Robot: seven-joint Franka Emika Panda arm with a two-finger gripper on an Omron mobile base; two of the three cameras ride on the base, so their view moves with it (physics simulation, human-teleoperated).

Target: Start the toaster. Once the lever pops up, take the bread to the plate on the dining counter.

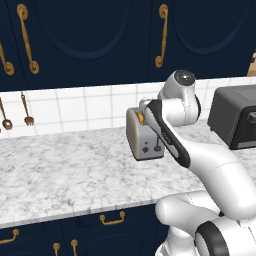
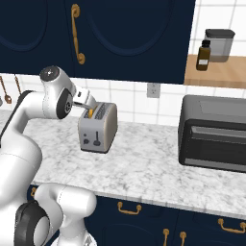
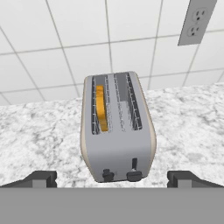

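Hand view: gripper [image 3: 112, 179] spread wide above the toaster [image 3: 117, 131], bread [image 3: 101, 107] seated in one slot. Toaster stands mid-counter [image 1: 60, 170], near the backsplash. Best approach: hold still and wait for the lowered lever [image 3: 134, 165] to pop up. Open counter surrounds the toaster; toaster oven [image 2: 214, 132] well apart.

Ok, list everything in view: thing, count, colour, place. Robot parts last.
toaster: one, beige-grey, on the marbled counter by the tiled wall
bread: one slice, golden-brown, down in the toaster's left slot
lever: one, dark, on the toaster's narrow front face
toaster oven: one, black, on the counter right of the toaster
wall outlet: one, grey, on the tiles
hanging utensils: two, coppery, on the wall at left
bottle: one, brown, on the wooden shelf
canister: one, grey, beside the bottle
gripper: one, dark fingers, open, above the toaster
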